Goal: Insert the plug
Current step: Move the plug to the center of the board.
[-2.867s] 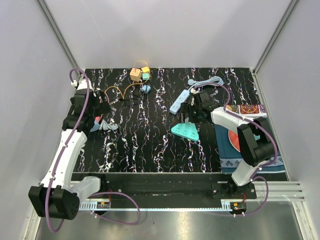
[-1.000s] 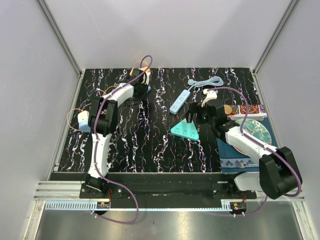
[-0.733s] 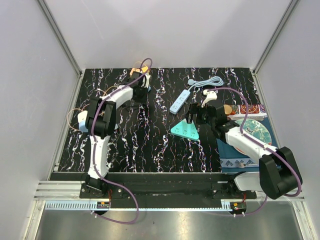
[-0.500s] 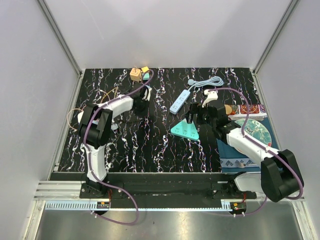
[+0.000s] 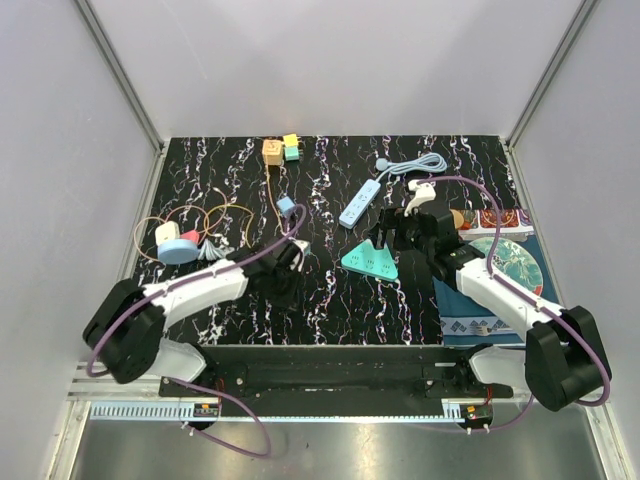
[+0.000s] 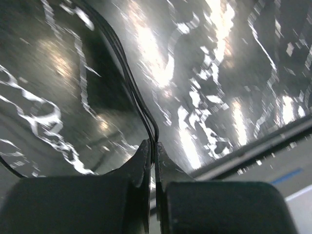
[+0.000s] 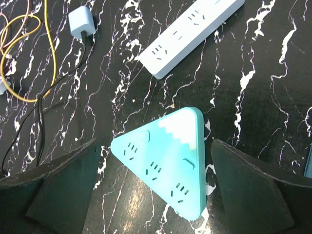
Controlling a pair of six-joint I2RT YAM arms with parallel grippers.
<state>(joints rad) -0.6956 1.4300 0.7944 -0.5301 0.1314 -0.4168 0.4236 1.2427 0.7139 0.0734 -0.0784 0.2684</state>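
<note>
Noted the left arm (image 5: 190, 290) drawn back from the far part of the worktop (image 5: 330, 300) toward the near edge since half a second ago. Noted also the plug (image 5: 286, 205) dragged nearer with it.

Found the left tool (image 5: 286, 262) clamped shut on the thin black cable (image 6: 146, 117). Confirmed this in the left wrist view: fingers (image 6: 139, 168) pressed together on two black strands running up and to the left.

Located the plug, a small pale-blue block, lying on the worktop to the left of the power strip (image 5: 360, 203) and well apart from the triangular socket (image 5: 370, 261). Recorded the cable leaving the plug's near side and running toward the left tool, putting the cable end toward the near edge. Could not make out the prongs in any view. Judged the block too nearly square to assign a long axis.

Found the right tool (image 7: 153, 146) spread wide and gripping nothing. Saw it held over the triangular socket, with one finger on either side of it in the right wrist view.

Noted the socket lying flat, face up, three outlets showing, one corner pointing toward the far edge in the top view. Recorded the power strip lying on a diagonal, long axis from near-left to far-right, outlets up.

Found the plug not yet seated in either one.
</note>
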